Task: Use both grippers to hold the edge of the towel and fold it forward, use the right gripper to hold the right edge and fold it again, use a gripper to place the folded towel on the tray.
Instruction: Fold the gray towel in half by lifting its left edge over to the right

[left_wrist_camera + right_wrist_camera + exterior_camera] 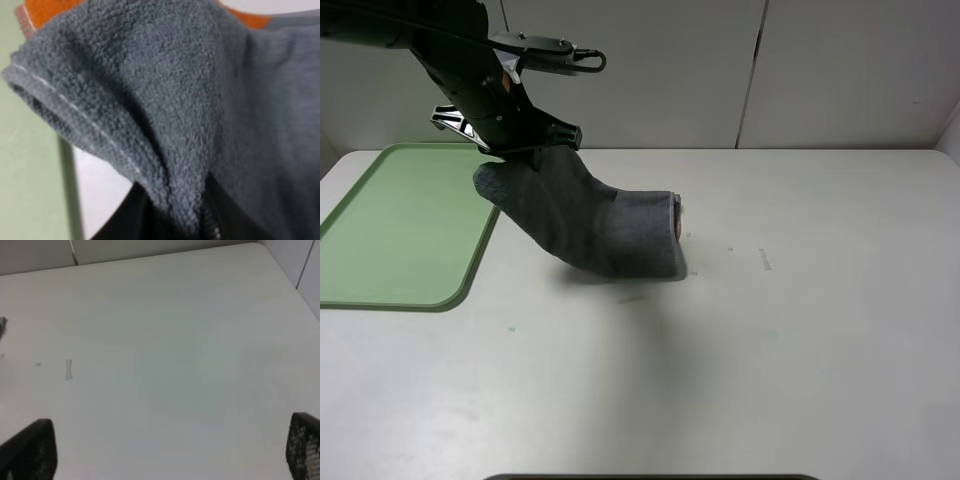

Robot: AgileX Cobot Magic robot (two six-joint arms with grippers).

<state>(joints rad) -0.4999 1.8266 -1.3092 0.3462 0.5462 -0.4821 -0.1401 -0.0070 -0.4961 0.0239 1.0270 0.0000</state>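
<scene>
While the left end effector [520, 148] is clenched on a bunched part of the towel [590, 225], the cloth hangs from it as a thick grey fold. The fold is raised off the bench [800, 330] at its far left end and slopes down to the right. Its lower right end rests on the bench near the middle of the scene, where a small orange patch [677, 226] shows at the edge of the layers.

From the left wrist, the grey terry fills the view. A hem [75, 112] with pale stitching curls over, and the cloth is pinched between dark fingers [135, 220] at the frame's edge.

A pale green tray [390, 225] lies at the left of the bench. The gripped end of the towel hangs beside the tray's far right corner, and none of the towel lies on the tray.

Out of the high camera's view, the right end effector [165, 452] is released. Its two black fingertips [30, 450] stand wide apart with nothing between them, above bare bench. A small pale mark [68, 369] lies on the bench beyond them.
</scene>
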